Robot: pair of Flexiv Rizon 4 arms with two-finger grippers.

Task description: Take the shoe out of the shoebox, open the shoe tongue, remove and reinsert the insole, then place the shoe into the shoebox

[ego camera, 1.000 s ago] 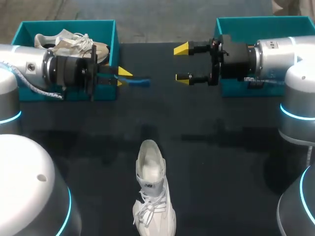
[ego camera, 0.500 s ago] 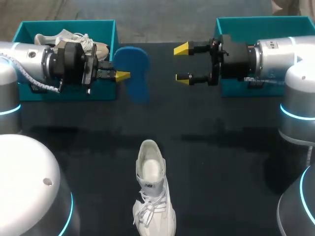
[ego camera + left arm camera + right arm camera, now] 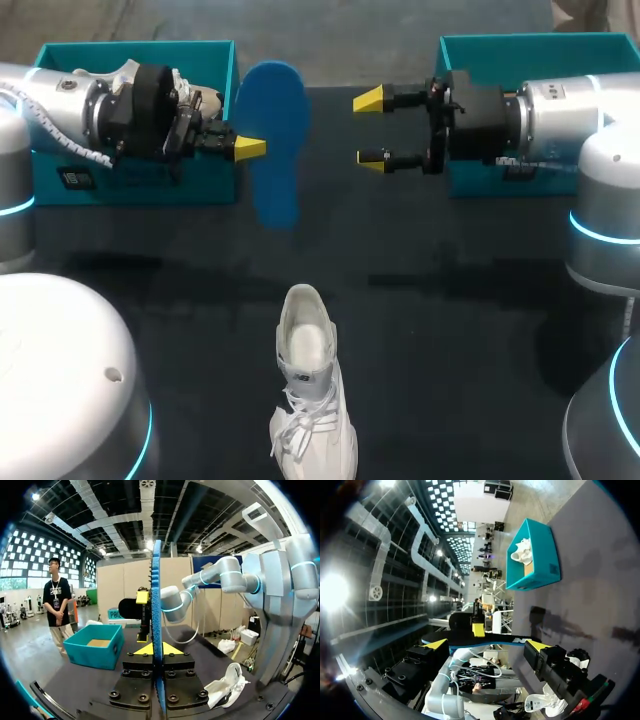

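Jaws of the left gripper [image 3: 246,150] pinch the blue insole [image 3: 272,120], which has swung from edge-on to broad face up beside the left shoebox [image 3: 140,48]. The right gripper [image 3: 372,128] stays wide open, unmoved. The white shoe [image 3: 310,395] waits at the table's front, so reinsertion looks next.

Large industrial hall, robot work station: exposed ceiling ducts [image 3: 107,522], concrete floor [image 3: 330,40], black desk [image 3: 450,330], left arm [image 3: 60,110], right arm [image 3: 560,115], teal shoebox [image 3: 140,185].
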